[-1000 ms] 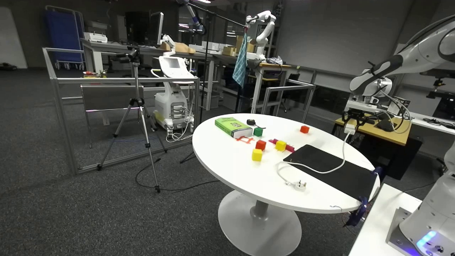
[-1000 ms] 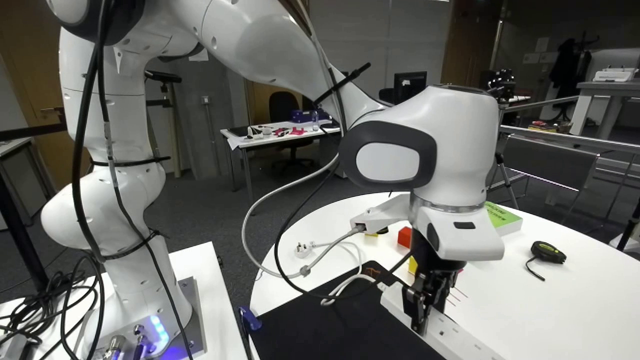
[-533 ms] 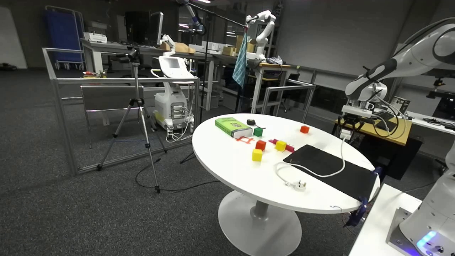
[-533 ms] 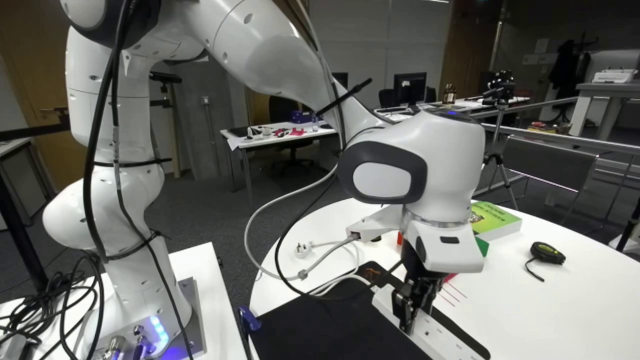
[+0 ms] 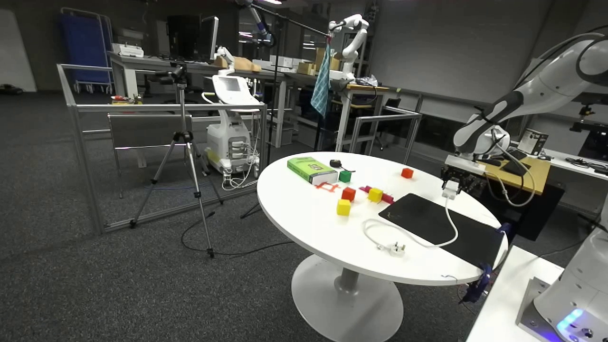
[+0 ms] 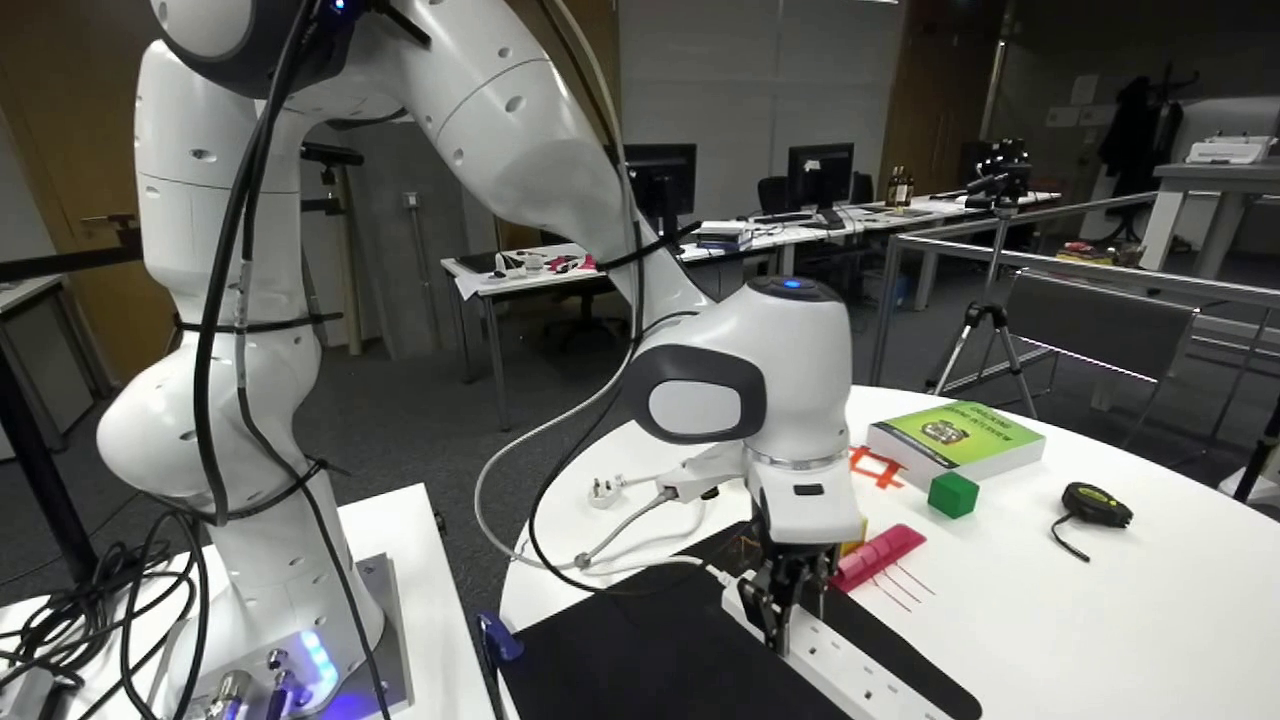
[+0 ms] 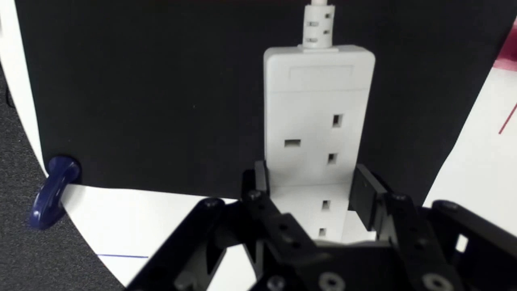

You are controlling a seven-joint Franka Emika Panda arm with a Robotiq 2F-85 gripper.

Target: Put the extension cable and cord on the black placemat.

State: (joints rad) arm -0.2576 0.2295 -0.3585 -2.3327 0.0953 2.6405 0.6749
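In an exterior view the arm (image 6: 530, 130) is raised above its blue-lit base (image 6: 265, 630) and bent at the elbow (image 6: 290, 45), with the forearm (image 6: 565, 165) sloped down toward the wrist (image 6: 800, 370). The hand (image 7: 311, 182) is pointed downward; in the wrist view its two fingers (image 7: 366, 198) are clamped in a grip, their pads (image 7: 261, 176) set apart.

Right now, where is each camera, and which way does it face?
In an exterior view: beside the round table, facing across it; arm and base show at right.
In an exterior view: roughly opposite, facing the table and tape measure; arm and base loom large.
Wrist view: at the arm's end, facing down at the extension cable; the gripper shows.
Both exterior views share table, arm and base.
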